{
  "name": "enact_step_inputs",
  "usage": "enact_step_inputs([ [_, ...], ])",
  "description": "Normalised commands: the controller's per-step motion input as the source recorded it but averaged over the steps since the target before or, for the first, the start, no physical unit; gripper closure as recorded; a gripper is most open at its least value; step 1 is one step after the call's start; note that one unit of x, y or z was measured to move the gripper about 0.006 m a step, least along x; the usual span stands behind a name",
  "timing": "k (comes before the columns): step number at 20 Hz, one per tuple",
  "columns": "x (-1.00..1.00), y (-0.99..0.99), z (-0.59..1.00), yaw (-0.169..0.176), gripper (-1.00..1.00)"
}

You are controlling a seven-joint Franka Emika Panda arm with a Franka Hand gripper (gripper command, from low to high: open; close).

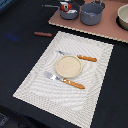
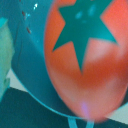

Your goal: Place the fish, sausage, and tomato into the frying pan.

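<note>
— Tool (image 1: pixel 65 6) first: how wide are the jaws, and what's in them?

— Hard to say. In the exterior view it hangs low over the frying pan (image 1: pixel 70 14) at the far edge of the scene, and red and white blur together there. The wrist view shows no fingers at all, so I can't tell whether it is gripping or has let go.

— And the tomato?

— It fills most of the wrist view: the tomato (image 2: pixel 82 67) is glossy orange-red with a dark green star-shaped calyx facing the camera. Behind and around it is the pan's blue-grey wall (image 2: pixel 32 55), so it sits within the pan's rim. Whether it rests on the pan floor, I can't tell.

— Now sweep the exterior view from its left to its right.

— Furthest left, the sausage (image 1: pixel 42 34) lies alone on the dark counter (image 1: pixel 20 55), well apart from the pan. Next comes the pale placemat (image 1: pixel 37 82) carrying a tan plate (image 1: pixel 68 66), with a fork (image 1: pixel 64 80) on its near side and a knife (image 1: pixel 77 56) on its far side, both orange-handled. Behind sits a pinkish board (image 1: pixel 107 30) holding the pan, then a taller grey pot (image 1: pixel 92 15) just beside it, then a bowl (image 1: pixel 123 17) at the right edge.

— The fish?

— I can't pick it out for certain.
</note>
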Motion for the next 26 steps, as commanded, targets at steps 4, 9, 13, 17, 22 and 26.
enact_step_inputs([
  [4, 0.08, 0.06, 1.0, 0.0, -1.0],
  [9, 0.0, -0.85, 0.87, 0.0, -1.0],
  [13, 0.0, -1.0, 0.43, 0.0, -1.0],
  [17, 0.0, -1.0, 0.19, 0.0, -1.0],
  [22, -0.12, -0.95, -0.14, 0.0, -1.0],
  [26, -0.38, -0.73, -0.54, 0.0, -1.0],
])
